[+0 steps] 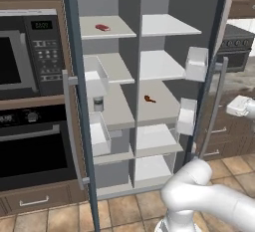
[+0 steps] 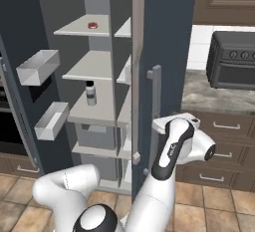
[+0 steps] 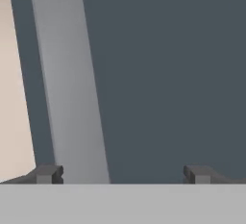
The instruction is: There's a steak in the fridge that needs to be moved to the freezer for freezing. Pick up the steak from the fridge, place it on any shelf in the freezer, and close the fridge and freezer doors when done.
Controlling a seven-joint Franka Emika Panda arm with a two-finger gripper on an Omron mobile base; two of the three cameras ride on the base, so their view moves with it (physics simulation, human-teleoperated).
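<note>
The steak (image 1: 102, 27) (image 2: 92, 25), small and red, lies on the top white shelf of the left half, the freezer (image 1: 107, 76). The fridge (image 1: 159, 66) is the right half. Both doors stand open. My gripper (image 3: 122, 175) is open, facing the plain slate-blue outer face of the fridge door (image 2: 169, 37). The door's grey bar handle (image 3: 72, 83) (image 2: 156, 101) runs just inside the left fingertip (image 3: 48, 174). Nothing is held. The white hand (image 2: 172, 122) (image 1: 241, 106) sits at handle height on the outer side of that door.
The freezer door (image 1: 74, 76) swings out to the left, in front of the microwave (image 1: 25, 52) and black wall oven (image 1: 30, 146). A small bottle (image 1: 98, 104) and a brown-orange drumstick-like item (image 1: 149, 99) sit on shelves. A counter with a dark appliance (image 2: 234, 61) lies to the right.
</note>
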